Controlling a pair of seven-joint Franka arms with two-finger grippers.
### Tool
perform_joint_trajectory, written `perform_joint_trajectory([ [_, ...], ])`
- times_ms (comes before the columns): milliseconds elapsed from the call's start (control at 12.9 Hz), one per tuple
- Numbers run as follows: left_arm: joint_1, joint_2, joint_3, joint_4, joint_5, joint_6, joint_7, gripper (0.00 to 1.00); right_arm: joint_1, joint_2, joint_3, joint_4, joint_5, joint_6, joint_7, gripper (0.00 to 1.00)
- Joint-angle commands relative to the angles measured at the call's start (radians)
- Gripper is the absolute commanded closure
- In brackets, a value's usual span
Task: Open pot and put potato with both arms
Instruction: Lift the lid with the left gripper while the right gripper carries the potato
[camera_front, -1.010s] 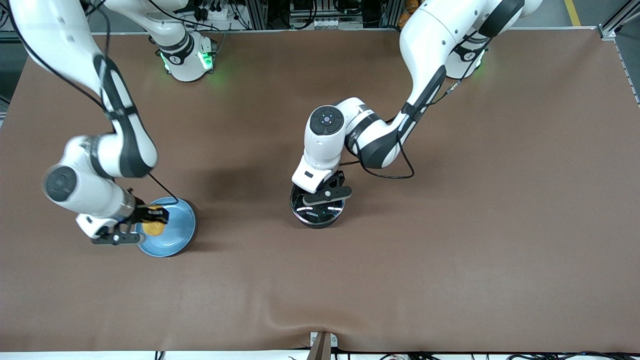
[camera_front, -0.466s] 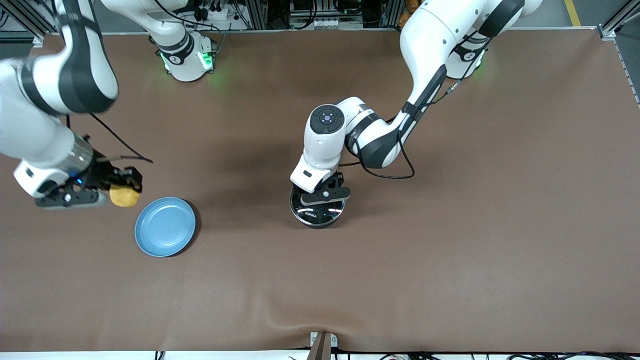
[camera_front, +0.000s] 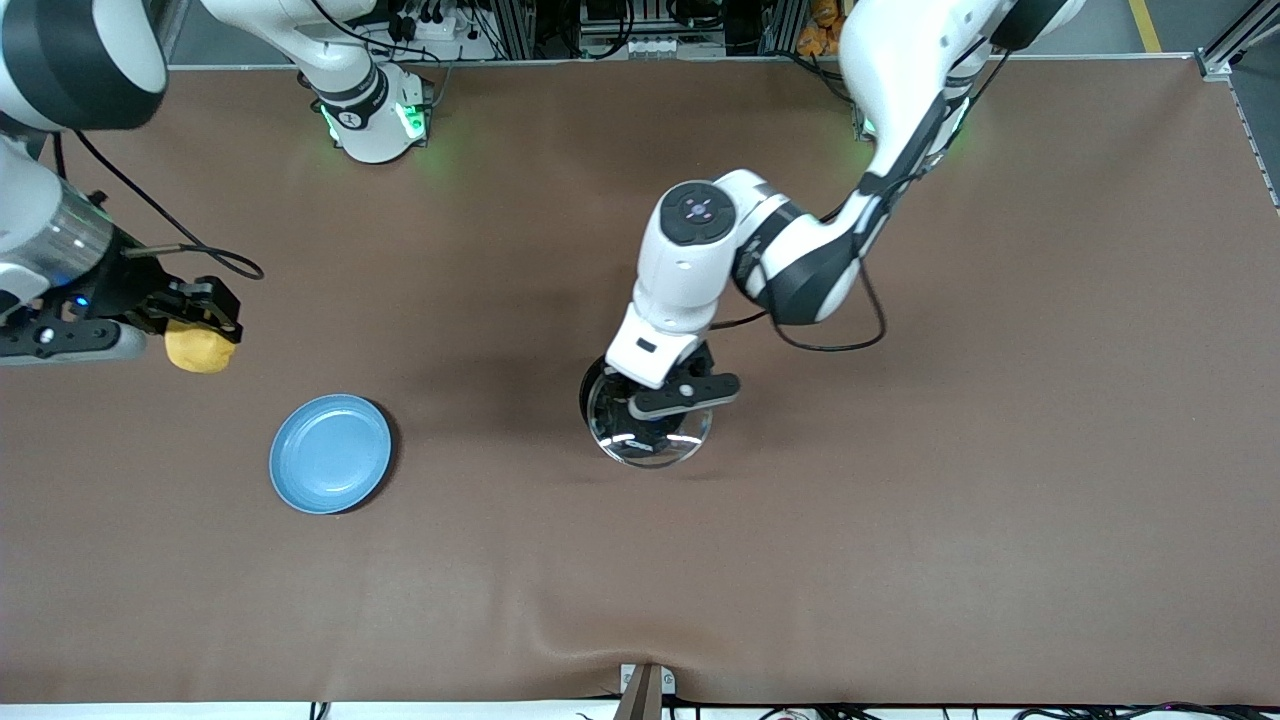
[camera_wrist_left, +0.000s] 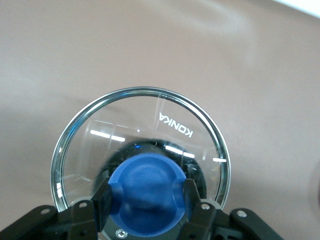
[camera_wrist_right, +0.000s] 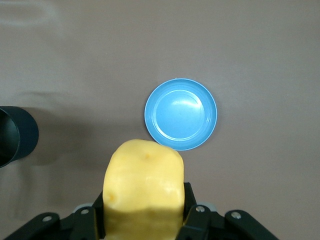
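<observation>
The black pot (camera_front: 596, 393) stands mid-table, and its handle is hidden under the left arm. My left gripper (camera_front: 657, 418) is shut on the blue knob (camera_wrist_left: 146, 190) of the clear glass lid (camera_front: 655, 450). It holds the lid raised just above the pot and shifted a little off it. My right gripper (camera_front: 203, 333) is shut on the yellow potato (camera_front: 200, 352), up in the air over bare table at the right arm's end. In the right wrist view the potato (camera_wrist_right: 143, 182) fills the jaws and the lidless pot (camera_wrist_right: 15, 136) shows at the edge.
A flat light-blue plate (camera_front: 330, 453) lies empty on the brown table mat (camera_front: 900, 500), between the potato and the pot and nearer the front camera. It also shows in the right wrist view (camera_wrist_right: 181, 114).
My right gripper lifted the potato off the plate and carried it up toward the right arm's end. My left gripper raised the lid off the pot and shifted it slightly.
</observation>
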Motion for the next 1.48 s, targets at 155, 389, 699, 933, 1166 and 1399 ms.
perform_joint_trajectory([
  [155, 0.091, -0.144, -0.003, -0.037, -0.02, -0.117, 0.139, 1.0, 0.093, 0.028, 0.001, 0.017, 0.001, 0.022, 0.159, 0.94],
  [389, 0.18, -0.206, -0.018, -0.064, -0.056, -0.173, 0.253, 1.0, 0.237, 0.086, 0.001, 0.018, -0.001, 0.121, 0.369, 0.95],
  [699, 0.328, -0.326, -0.023, -0.233, -0.142, -0.174, 0.469, 1.0, 0.371, 0.215, 0.0, 0.02, -0.004, 0.278, 0.501, 0.98],
  [933, 0.466, -0.377, -0.026, -0.357, -0.193, -0.16, 0.696, 1.0, 0.454, 0.337, 0.0, 0.025, -0.004, 0.445, 0.598, 1.0],
  [1166, 0.56, -0.382, -0.026, -0.432, -0.234, -0.147, 0.828, 1.0, 0.529, 0.459, -0.003, 0.029, -0.006, 0.601, 0.662, 1.0],
  [1399, 0.611, -0.385, -0.025, -0.557, -0.234, -0.047, 0.897, 1.0, 0.575, 0.564, -0.007, 0.09, -0.025, 0.652, 0.713, 1.0],
])
